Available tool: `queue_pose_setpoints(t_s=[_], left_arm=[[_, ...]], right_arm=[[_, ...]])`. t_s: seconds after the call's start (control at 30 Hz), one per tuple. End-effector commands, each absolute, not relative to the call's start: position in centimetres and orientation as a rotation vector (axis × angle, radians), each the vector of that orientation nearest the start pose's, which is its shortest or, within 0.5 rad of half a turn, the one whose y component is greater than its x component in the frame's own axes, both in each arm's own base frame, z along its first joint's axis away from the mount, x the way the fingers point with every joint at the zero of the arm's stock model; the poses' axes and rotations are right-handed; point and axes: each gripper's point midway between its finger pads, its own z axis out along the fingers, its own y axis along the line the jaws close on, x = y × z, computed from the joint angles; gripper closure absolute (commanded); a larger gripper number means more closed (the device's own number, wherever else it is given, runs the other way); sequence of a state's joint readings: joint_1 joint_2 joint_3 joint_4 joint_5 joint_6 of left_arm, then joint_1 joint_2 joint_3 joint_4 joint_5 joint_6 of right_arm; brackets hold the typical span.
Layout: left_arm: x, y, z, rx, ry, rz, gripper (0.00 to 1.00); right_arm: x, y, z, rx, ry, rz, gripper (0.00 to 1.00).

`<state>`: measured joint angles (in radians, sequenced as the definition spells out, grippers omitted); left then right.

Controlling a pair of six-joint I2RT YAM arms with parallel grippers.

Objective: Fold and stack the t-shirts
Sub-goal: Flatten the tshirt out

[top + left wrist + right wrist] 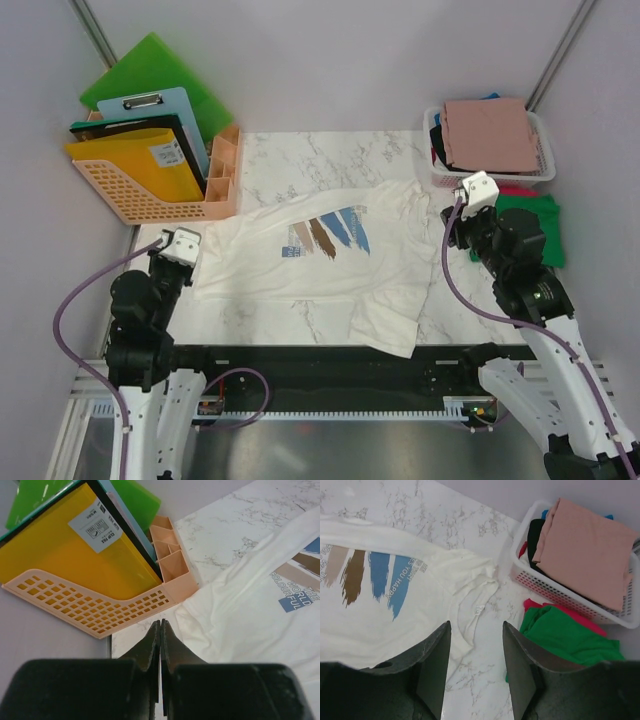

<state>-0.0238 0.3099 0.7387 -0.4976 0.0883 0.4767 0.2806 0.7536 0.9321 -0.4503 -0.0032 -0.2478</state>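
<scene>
With the cream-white t-shirt (pixel 320 255) spread on the bench (pixel 300 160), one sleeve reaching its near edge, my left hand (pixel 160 630) closed empty and my right hand (pixel 476 627) open above the collar, I worry a shallow pinch catches one layer and bunches it.

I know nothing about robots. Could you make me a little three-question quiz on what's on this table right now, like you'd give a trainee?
1. True or false: the cream-white t-shirt lies spread out, print facing up, on the table.
2. What lies on top in the white basket?
A) a dusty-pink t-shirt
B) a yellow folder
C) a clipboard
3. Fill in the blanks: the left gripper is ___ and the right gripper is ___; neither holds anything.

Key: 1 true; 2 A; 3 shut, open.
</scene>
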Motion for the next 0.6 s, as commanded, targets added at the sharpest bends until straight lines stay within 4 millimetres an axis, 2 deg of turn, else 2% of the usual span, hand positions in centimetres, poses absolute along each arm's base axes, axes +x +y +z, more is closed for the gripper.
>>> queue_pose_setpoints(t_s=[0.0, 0.2, 0.23, 0.27, 0.3, 0.33, 0.37, 0.4, 0.43, 0.47, 0.5, 0.53, 0.57], left_arm=[[22.6, 0.0, 27.6, 0.365, 1.658, 0.211, 0.98], [23.9, -0.2, 26.8, 0.336, 1.686, 0.177, 0.98], [24.1, -0.1, 26.6, 0.342, 1.706, 0.181, 0.86], [24.3, -0.3, 26.4, 0.358, 1.724, 0.169, 0.62], [25.2, -0.6, 26.0, 0.389, 1.782, 0.153, 0.36], [25.2, -1.1, 25.0, 0.411, 1.847, 0.116, 0.14], [25.5, -1.4, 24.3, 0.434, 1.898, 0.086, 0.08], [26.0, -1.9, 24.2, 0.446, 1.961, 0.044, 0.07], [26.3, -2.3, 24.3, 0.45, 1.981, 0.013, 0.05], [26.3, -3.5, 24.3, 0.489, 1.985, -0.06, 0.05], [26.8, -4.2, 25.0, 0.493, 1.988, -0.114, 0.04], [27.0, -4.8, 25.3, 0.503, 1.986, -0.155, 0.03], [27.0, -6.1, 26.4, 0.539, 1.963, -0.23, 0.03]], right_arm=[[28.2, 6.6, 27.4, -0.461, 1.809, 0.008, 0.47], [28.3, 7.5, 25.0, -0.486, 1.868, 0.064, 0.46], [28.4, 7.9, 24.7, -0.501, 1.882, 0.082, 0.4], [28.9, 8.6, 23.4, -0.533, 1.936, 0.111, 0.29], [29.3, 9.6, 24.5, -0.566, 1.93, 0.159, 0.1], [29.3, 10.1, 24.0, -0.596, 1.977, 0.19, 0.07], [30.0, 10.7, 23.0, -0.622, 2.035, 0.215, 0.07], [30.7, 11.5, 24.9, -0.63, 2.004, 0.255, 0.06], [31.2, 12.1, 25.4, -0.64, 1.998, 0.28, 0.06], [32.1, 12.8, 24.7, -0.655, 2.033, 0.312, 0.06], [32.7, 13.5, 26.2, -0.667, 2.014, 0.345, 0.05], [33.2, 14.3, 26.3, -0.686, 2.021, 0.388, 0.05], [34.5, 14.9, 24.5, -0.685, 2.084, 0.413, 0.05]])
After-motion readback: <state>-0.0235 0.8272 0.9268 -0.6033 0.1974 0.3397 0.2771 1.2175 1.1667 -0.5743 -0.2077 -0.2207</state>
